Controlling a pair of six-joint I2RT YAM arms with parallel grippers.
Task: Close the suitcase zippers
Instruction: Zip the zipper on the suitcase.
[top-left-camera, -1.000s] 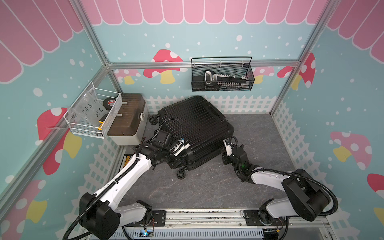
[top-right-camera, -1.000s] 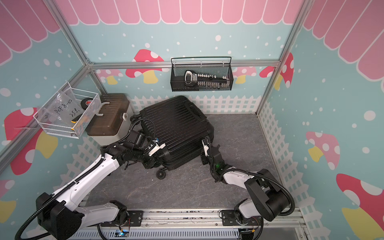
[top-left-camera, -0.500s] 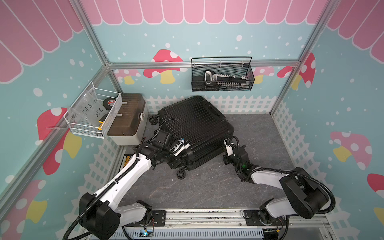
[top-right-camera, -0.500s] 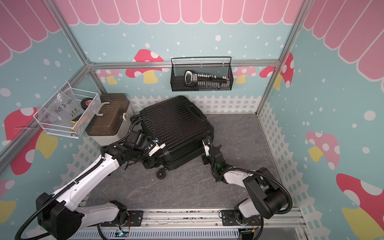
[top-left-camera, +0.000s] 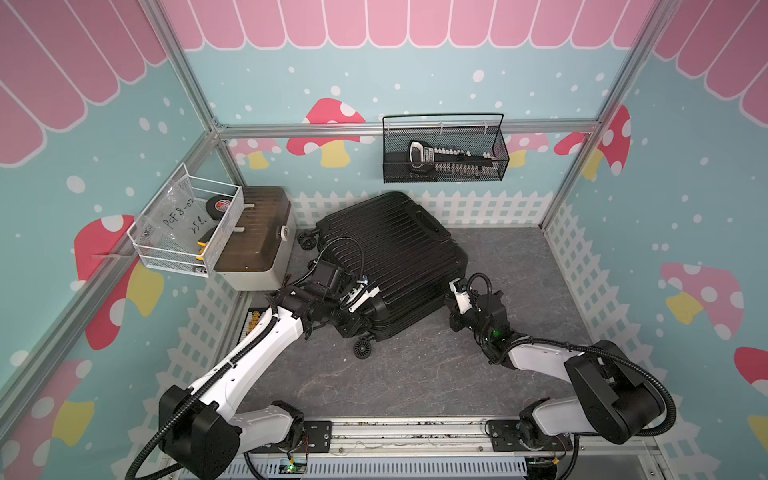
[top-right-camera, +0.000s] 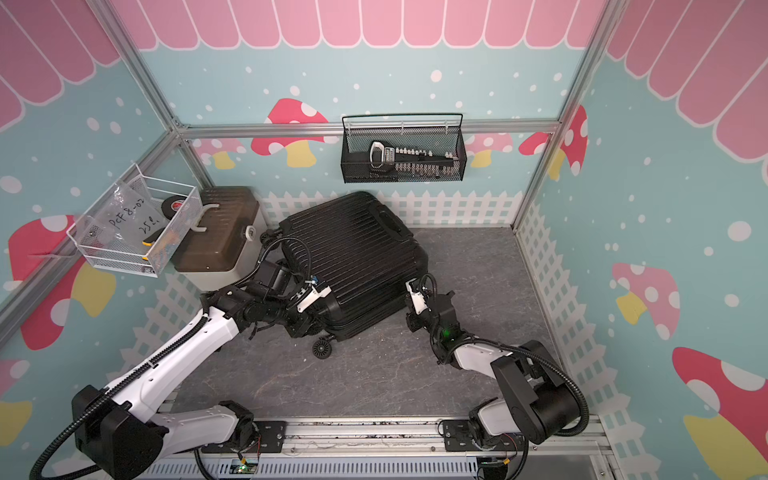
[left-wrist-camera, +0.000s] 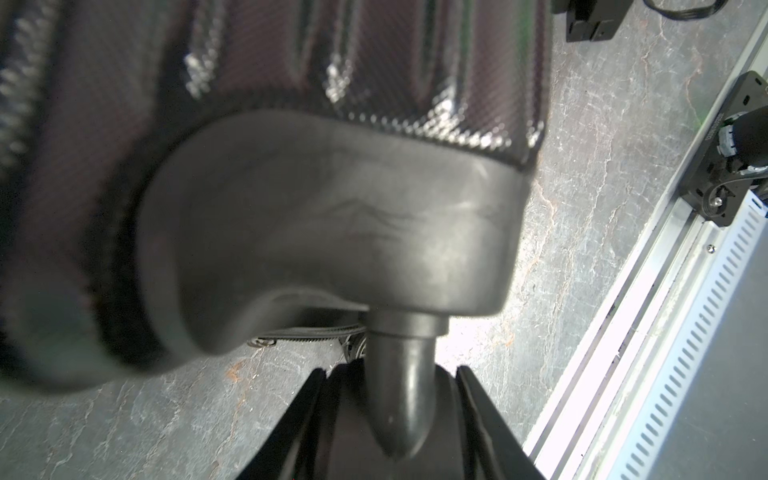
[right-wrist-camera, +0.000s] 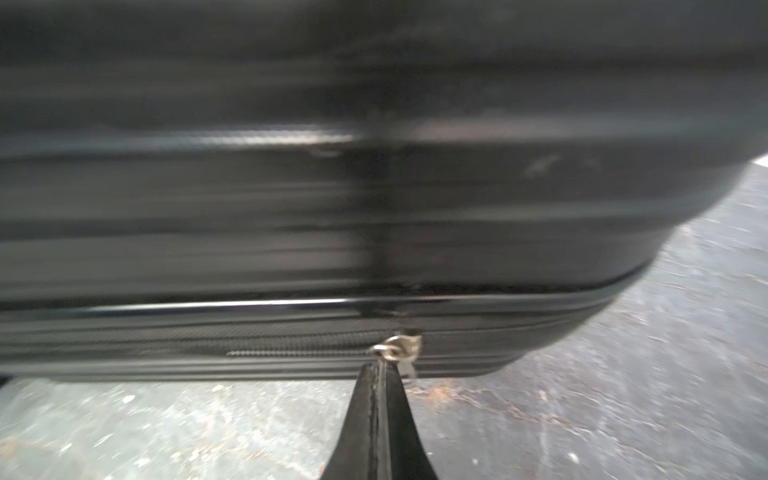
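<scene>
The black ribbed suitcase (top-left-camera: 390, 253) (top-right-camera: 353, 249) lies flat on the grey floor, both shells together. My left gripper (top-left-camera: 353, 324) (top-right-camera: 305, 328) is at its near-left corner. In the left wrist view the jaws (left-wrist-camera: 388, 374) are shut around the stem of a suitcase wheel (left-wrist-camera: 401, 374) under the grey corner housing (left-wrist-camera: 332, 216). My right gripper (top-left-camera: 452, 316) (top-right-camera: 409, 318) is against the near-right side. In the right wrist view its fingers (right-wrist-camera: 380, 370) are pressed together on the silvery zipper pull (right-wrist-camera: 401, 345), on the zipper track (right-wrist-camera: 291, 352) low on the side.
A beige box with a brown lid (top-left-camera: 253, 239) stands just left of the suitcase, under a white wire basket (top-left-camera: 187, 224). A black mesh basket (top-left-camera: 444, 151) hangs on the back wall. Another suitcase wheel (top-left-camera: 362, 348) sticks out towards the front rail (top-left-camera: 395, 432). White fence panels line the floor.
My right gripper's jaws have closed on the zipper pull. The left arm and the suitcase have stayed where they were.
</scene>
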